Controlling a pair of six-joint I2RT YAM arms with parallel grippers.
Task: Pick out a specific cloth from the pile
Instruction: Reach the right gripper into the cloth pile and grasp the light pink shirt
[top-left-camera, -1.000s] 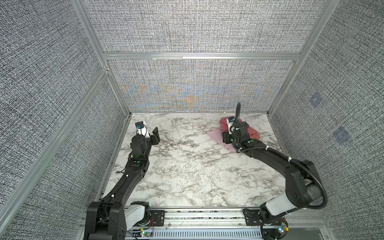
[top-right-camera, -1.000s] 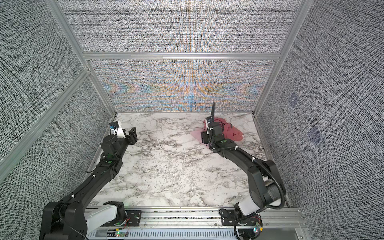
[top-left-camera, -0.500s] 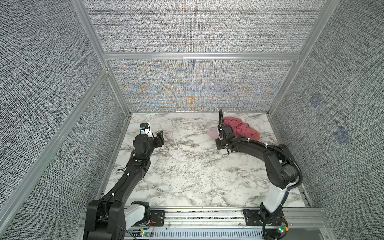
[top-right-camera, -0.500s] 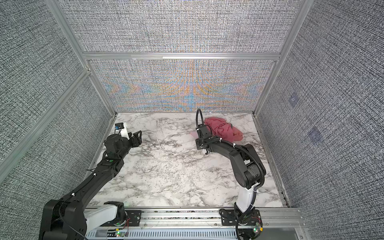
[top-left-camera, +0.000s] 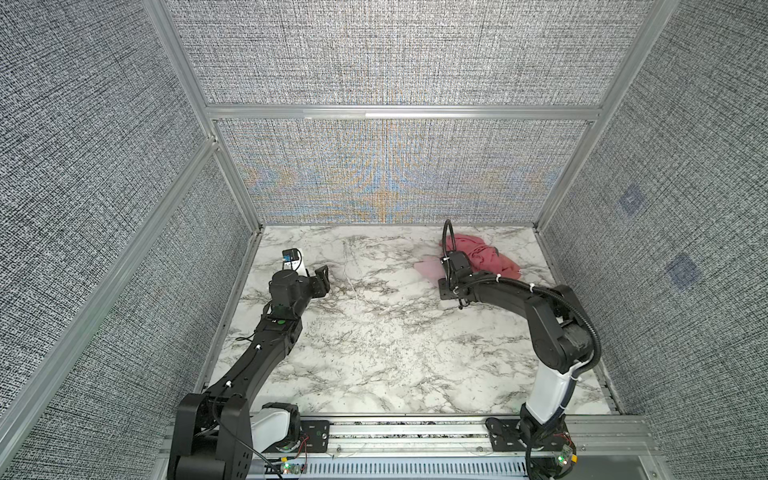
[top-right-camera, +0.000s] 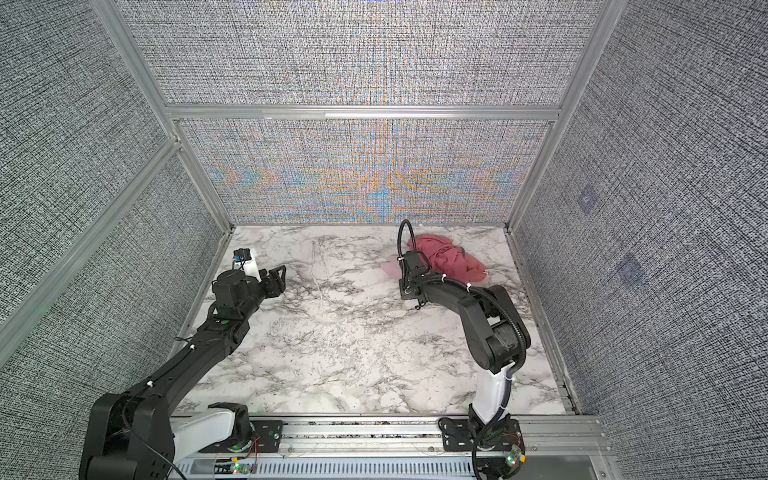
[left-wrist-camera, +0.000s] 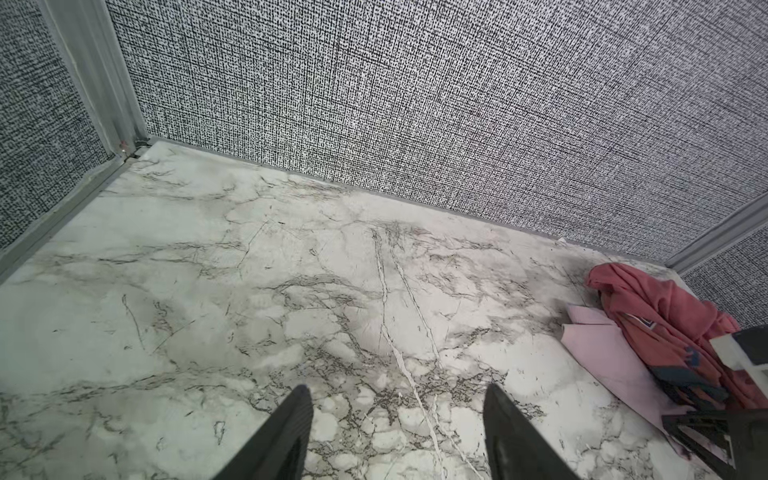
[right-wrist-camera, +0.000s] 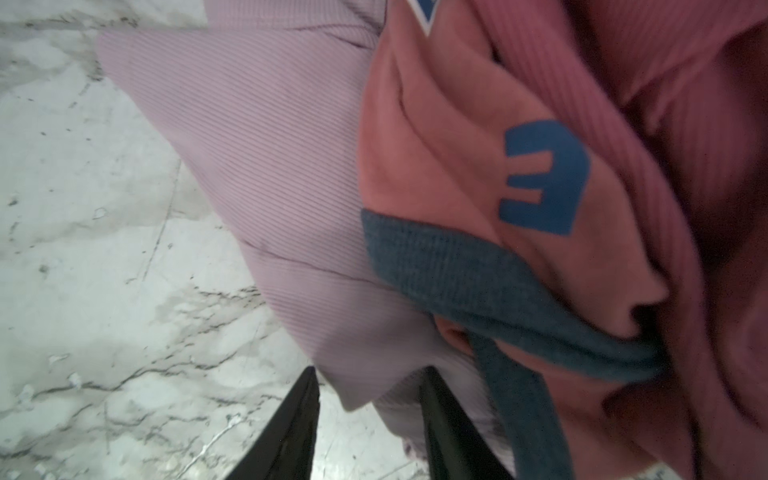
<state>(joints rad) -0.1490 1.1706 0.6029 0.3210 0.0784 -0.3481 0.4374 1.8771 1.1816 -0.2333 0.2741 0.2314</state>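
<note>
Our right pincer (right-wrist-camera: 368, 419) has its jaws narrowed around the pink cloth's (right-wrist-camera: 257, 166) corner beside the red garment (right-wrist-camera: 457, 145); grip unconfirmed, extraction remains.

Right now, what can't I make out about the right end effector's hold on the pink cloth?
- Right wrist view: a corner of the cloth lies inside the right end effector; blur hides whether it is clamped.
- Both top views: the arm's own wrist hides that end effector.
- Left wrist view: the coral-red garment covers the cloth's far part.
</note>
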